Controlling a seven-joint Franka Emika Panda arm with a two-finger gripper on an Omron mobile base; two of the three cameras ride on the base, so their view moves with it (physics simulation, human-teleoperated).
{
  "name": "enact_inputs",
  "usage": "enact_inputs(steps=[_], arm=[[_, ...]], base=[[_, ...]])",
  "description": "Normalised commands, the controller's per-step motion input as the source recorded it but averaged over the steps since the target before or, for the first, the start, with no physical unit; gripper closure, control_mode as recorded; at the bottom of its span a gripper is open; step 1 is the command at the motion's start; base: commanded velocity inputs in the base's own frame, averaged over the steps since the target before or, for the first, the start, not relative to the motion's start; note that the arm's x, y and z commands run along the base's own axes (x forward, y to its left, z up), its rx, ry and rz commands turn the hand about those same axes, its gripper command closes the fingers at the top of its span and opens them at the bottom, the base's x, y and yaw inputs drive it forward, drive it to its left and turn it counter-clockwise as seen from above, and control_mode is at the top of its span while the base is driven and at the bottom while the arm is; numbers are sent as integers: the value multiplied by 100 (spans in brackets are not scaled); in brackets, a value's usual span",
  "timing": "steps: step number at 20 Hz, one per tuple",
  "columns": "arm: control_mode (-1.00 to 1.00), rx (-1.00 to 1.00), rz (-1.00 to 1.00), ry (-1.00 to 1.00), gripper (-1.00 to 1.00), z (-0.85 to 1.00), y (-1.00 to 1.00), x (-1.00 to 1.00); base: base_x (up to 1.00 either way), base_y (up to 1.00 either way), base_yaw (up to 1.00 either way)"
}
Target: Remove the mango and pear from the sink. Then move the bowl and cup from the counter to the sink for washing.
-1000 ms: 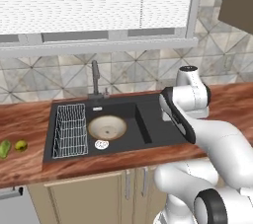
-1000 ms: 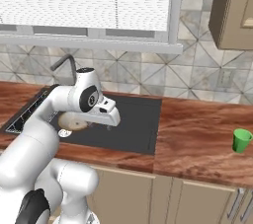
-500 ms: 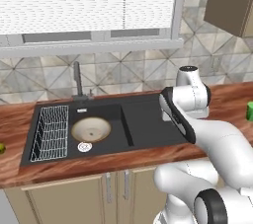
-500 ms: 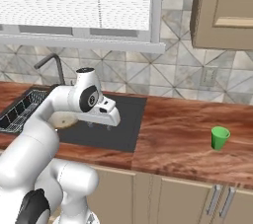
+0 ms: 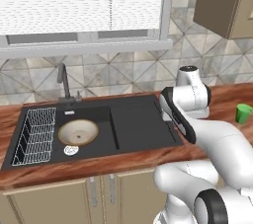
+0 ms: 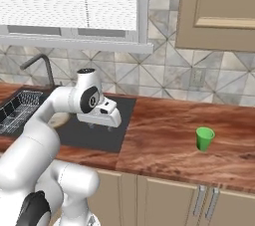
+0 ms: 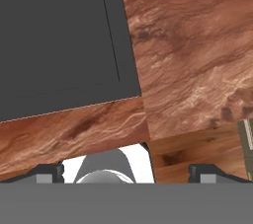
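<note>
The beige bowl (image 5: 78, 132) lies in the basin of the black sink (image 5: 141, 127), beside the white wire rack (image 5: 34, 136). The green cup (image 5: 243, 113) (image 6: 204, 138) stands upright on the wood-grain counter (image 6: 169, 135), well right of the sink. My gripper (image 6: 99, 126) (image 7: 128, 172) hangs open over the sink's right edge, pointing down, with nothing between its fingers. Below it the hand view shows the flat drainboard (image 7: 59, 35) and the counter (image 7: 192, 45). The mango and pear are out of view.
A dark faucet (image 5: 63, 82) rises behind the basin. The tiled wall and a window with blinds run along the back. A wall cabinet (image 6: 219, 11) hangs above the counter at the right. Cabinet doors (image 6: 164, 202) sit below the counter edge.
The base has driven to the right, so the whole scene has slid left in both base views. The cup has come into the left base view. The arm keeps its pose, gripper still open.
</note>
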Motion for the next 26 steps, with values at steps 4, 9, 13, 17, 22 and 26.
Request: enact_inputs(steps=[4, 9, 13, 17, 22, 26], arm=[[100, 0, 0, 0, -100, 0, 0, 0], [100, 0, 0, 0, -100, 0, 0, 0], [100, 0, 0, 0, -100, 0, 0, 0], [100, 0, 0, 0, -100, 0, 0, 0], [100, 0, 0, 0, -100, 0, 0, 0], [100, 0, 0, 0, -100, 0, 0, 0]], base=[[34, -33, 0], [37, -24, 0], [33, -22, 0], [14, -42, 1], [28, -26, 1], [17, -15, 0]])
